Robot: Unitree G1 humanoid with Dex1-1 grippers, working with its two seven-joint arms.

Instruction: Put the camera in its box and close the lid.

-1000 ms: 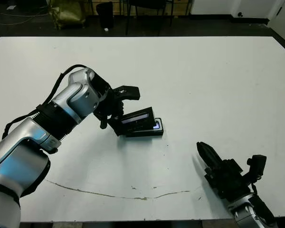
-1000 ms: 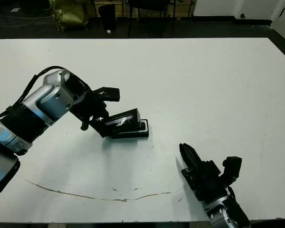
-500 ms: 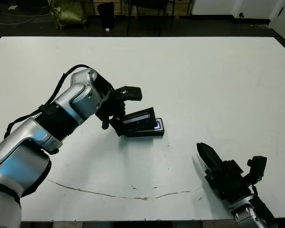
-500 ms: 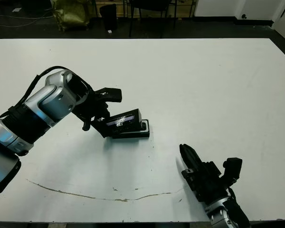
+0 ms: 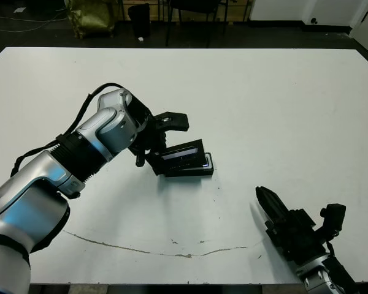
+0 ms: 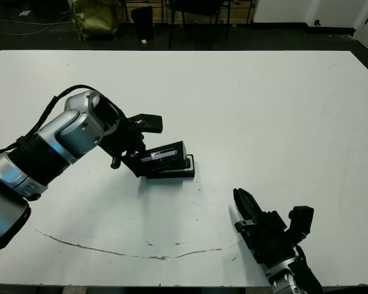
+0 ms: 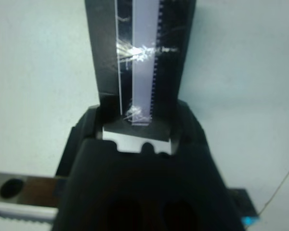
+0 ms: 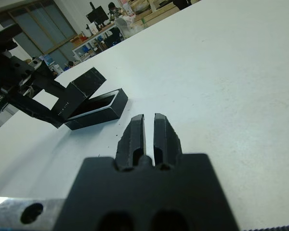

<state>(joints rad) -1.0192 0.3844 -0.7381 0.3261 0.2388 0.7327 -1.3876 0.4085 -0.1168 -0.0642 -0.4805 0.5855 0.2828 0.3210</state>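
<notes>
The black box (image 5: 193, 169) lies flat on the table, left of the middle. The black lid (image 5: 183, 153), with its glossy strip (image 7: 144, 53), slants over the box: its left end is down and its right end is raised near the box's right end. My left gripper (image 5: 158, 157) is shut on the lid's lower end. Under the lid the right wrist view shows the box's pale lining (image 8: 100, 103). The camera is hidden from every view. My right gripper (image 8: 149, 121) hovers near the front right of the table, shut on nothing, well away from the box.
A thin brown scuff line (image 5: 141, 248) runs along the white table (image 5: 282, 104) near its front edge. Beyond the far edge stand chair legs and a bag (image 5: 89, 15) on a dark floor.
My left arm has shifted slightly to the right while holding the lid, which stays tilted over the box. The right gripper has barely moved.
</notes>
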